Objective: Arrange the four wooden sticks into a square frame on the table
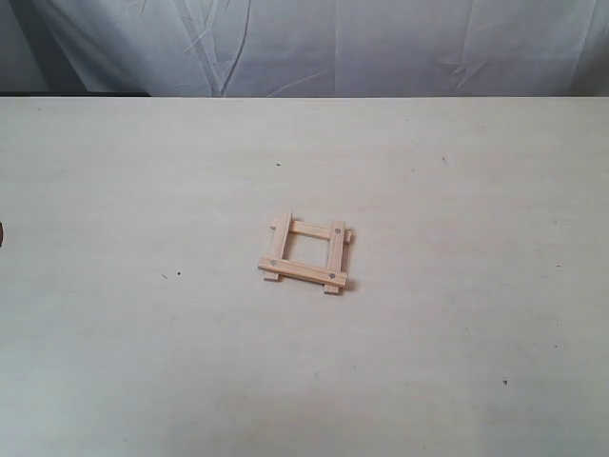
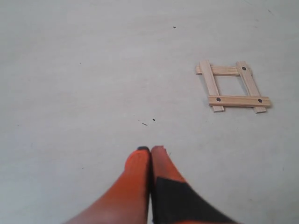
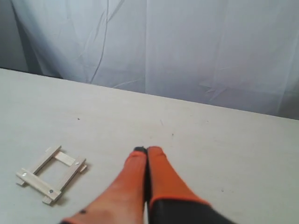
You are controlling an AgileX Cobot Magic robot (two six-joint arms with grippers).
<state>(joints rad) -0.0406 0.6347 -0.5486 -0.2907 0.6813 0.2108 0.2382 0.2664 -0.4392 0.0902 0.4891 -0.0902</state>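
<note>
The four wooden sticks lie as a small square frame (image 1: 304,254) near the middle of the table (image 1: 143,190), ends overlapping at the corners, dark holes showing on the upper strips. The frame (image 2: 232,87) also shows in the left wrist view, well away from my left gripper (image 2: 150,149), whose orange fingers are pressed together with nothing between them. In the right wrist view the frame (image 3: 51,174) lies off to one side of my right gripper (image 3: 147,150), shut and empty too. Only the tip of my left gripper appears in the exterior view.
A wrinkled white cloth backdrop (image 1: 333,43) hangs behind the table's far edge. A few tiny dark specks (image 1: 178,274) dot the tabletop. The tip of my left gripper sits at the exterior view's left border.
</note>
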